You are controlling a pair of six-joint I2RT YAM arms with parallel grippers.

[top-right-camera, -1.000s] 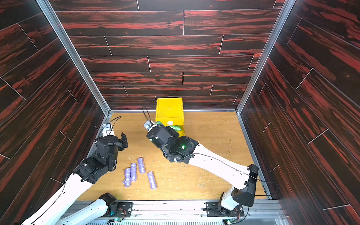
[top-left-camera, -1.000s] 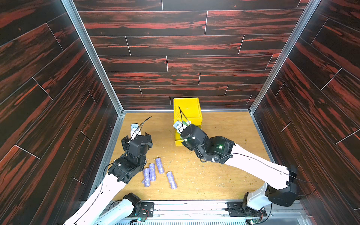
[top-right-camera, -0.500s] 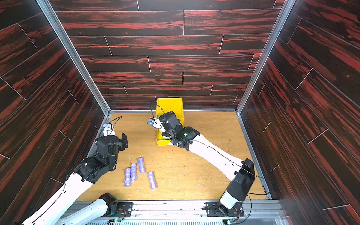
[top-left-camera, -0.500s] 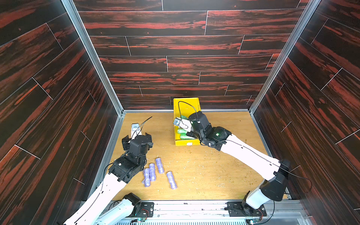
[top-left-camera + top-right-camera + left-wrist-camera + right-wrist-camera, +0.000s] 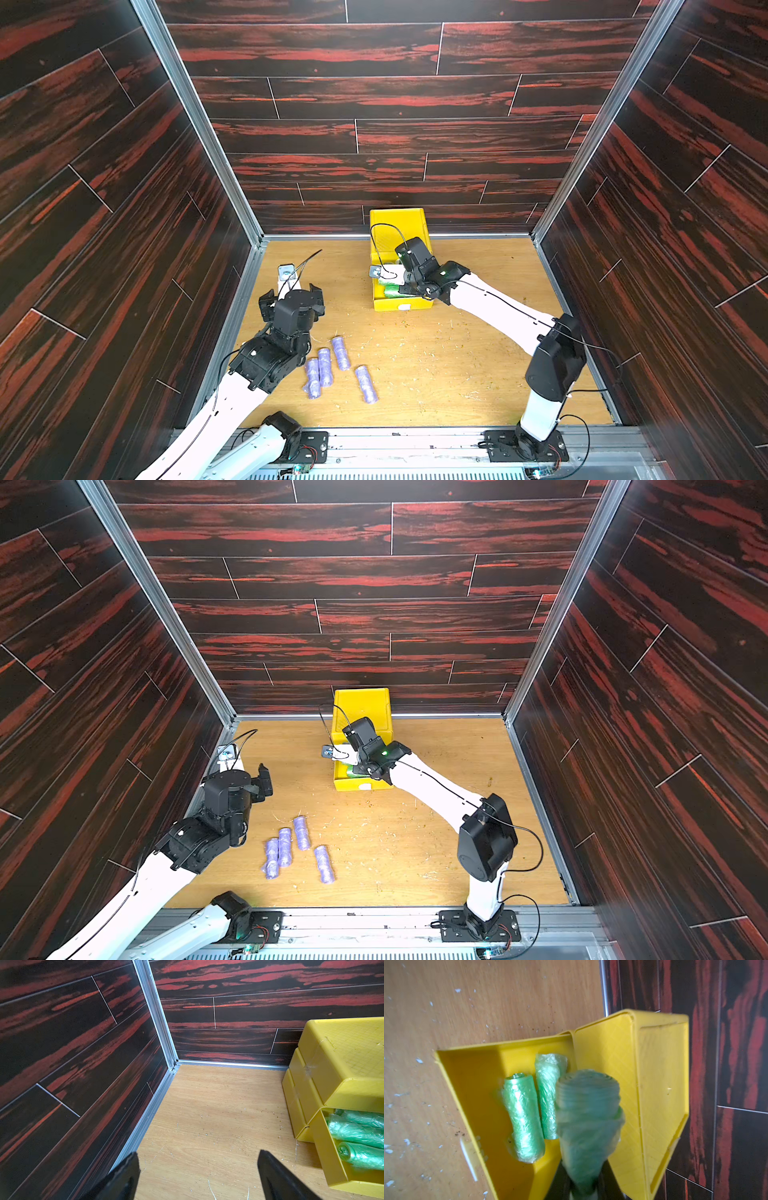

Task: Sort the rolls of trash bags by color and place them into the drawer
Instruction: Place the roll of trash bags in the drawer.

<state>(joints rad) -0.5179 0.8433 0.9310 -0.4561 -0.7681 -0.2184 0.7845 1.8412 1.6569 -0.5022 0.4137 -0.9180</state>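
The yellow drawer (image 5: 397, 224) cabinet stands at the back wall in both top views, its top (image 5: 361, 706) bare. One drawer (image 5: 471, 1076) is pulled out, and two green rolls (image 5: 522, 1118) lie side by side in it. My right gripper (image 5: 583, 1184) is shut on another green roll (image 5: 587, 1109), hanging just above that drawer. Several lilac-purple rolls (image 5: 324, 368) lie on the floor at front left. My left gripper (image 5: 198, 1153) is open and empty, over bare floor near the left wall. No pink rolls are in view.
Dark wood-pattern walls with aluminium corner rails (image 5: 199, 124) close in the wooden floor (image 5: 457, 353) on three sides. The open drawer's side wall (image 5: 324, 1147) and its green rolls (image 5: 357, 1132) lie to the right of my left gripper. Small white flecks are scattered over the floor.
My right arm has swung from in front of the cabinet back over the open drawer, carrying the green roll. The left arm and the purple rolls have not moved.
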